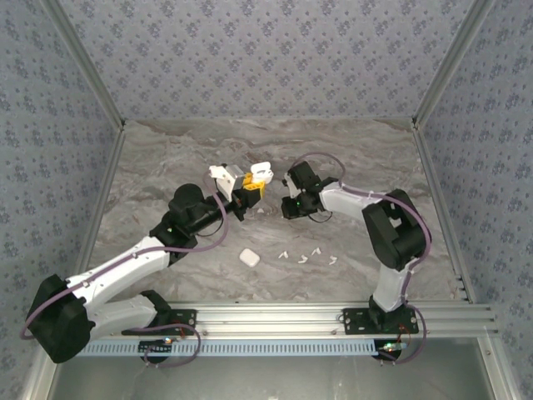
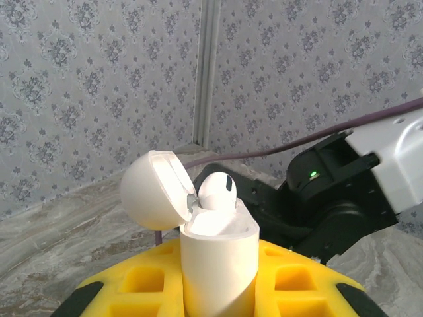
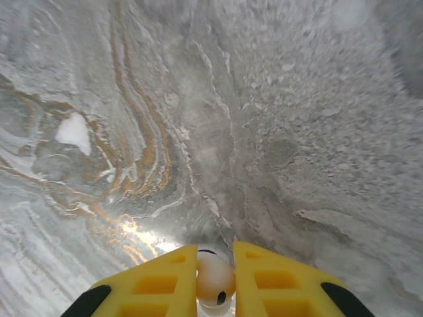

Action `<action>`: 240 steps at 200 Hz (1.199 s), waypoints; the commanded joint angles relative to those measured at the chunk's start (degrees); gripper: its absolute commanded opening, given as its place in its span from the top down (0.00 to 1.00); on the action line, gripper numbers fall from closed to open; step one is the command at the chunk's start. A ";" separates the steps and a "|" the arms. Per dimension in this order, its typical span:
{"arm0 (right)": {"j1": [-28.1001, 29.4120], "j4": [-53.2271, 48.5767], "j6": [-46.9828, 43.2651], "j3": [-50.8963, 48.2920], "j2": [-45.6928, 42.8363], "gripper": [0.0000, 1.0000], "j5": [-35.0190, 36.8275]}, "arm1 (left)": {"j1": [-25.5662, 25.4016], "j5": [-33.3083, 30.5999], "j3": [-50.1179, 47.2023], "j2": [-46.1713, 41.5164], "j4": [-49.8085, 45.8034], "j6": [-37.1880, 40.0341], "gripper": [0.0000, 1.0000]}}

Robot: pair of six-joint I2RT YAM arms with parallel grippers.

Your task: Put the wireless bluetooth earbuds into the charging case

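My left gripper [image 2: 218, 267] is shut on an upright white charging case [image 2: 218, 264], held off the table between its yellow fingers [image 2: 125, 284]. The case's lid [image 2: 153, 190] is swung open to the left. One white earbud [image 2: 217, 190] sits in the case with its head sticking out. In the top view the case [image 1: 260, 173] is at mid-table, with the left gripper [image 1: 248, 190] just below it. My right gripper [image 3: 215, 254] is shut on a white earbud [image 3: 215, 281], just above the marble surface. It stands right of the case in the top view [image 1: 290, 208].
Several loose white earbuds [image 1: 301, 259] lie in a row on the marble table [image 1: 166, 167] near the front. A second, closed white case [image 1: 248, 257] lies left of them. Patterned walls [image 1: 266, 50] close in the back and sides, and a metal rail [image 1: 333, 315] runs along the front.
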 commanded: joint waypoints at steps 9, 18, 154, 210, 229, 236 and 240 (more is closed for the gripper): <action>-0.21 -0.99 -3.51 -2.16 -9.41 0.82 4.02 | -0.17 -0.92 -0.64 -0.92 3.06 -0.94 1.00; -0.50 -0.94 -4.53 -2.86 -12.16 0.82 4.92 | -0.14 -1.04 -0.68 -0.51 3.69 -1.49 1.00; -0.33 -4.19 -21.34 1.83 -41.89 0.81 1.53 | 0.27 15.54 6.64 14.42 5.88 -3.41 1.00; 4.22 -2.79 -24.32 2.35 -41.96 0.80 2.06 | 0.22 19.58 8.86 17.28 4.85 -3.26 1.00; 4.64 -2.52 -24.54 2.21 -41.41 0.80 1.87 | 0.21 19.87 9.13 17.45 4.74 -3.30 1.00; 4.79 -2.52 -24.54 2.18 -41.18 0.80 1.71 | 0.19 19.88 9.14 17.57 4.74 -3.30 1.00; 4.86 -2.50 -24.54 2.18 -41.01 0.80 1.70 | 0.21 19.90 9.22 17.59 4.77 -3.31 1.00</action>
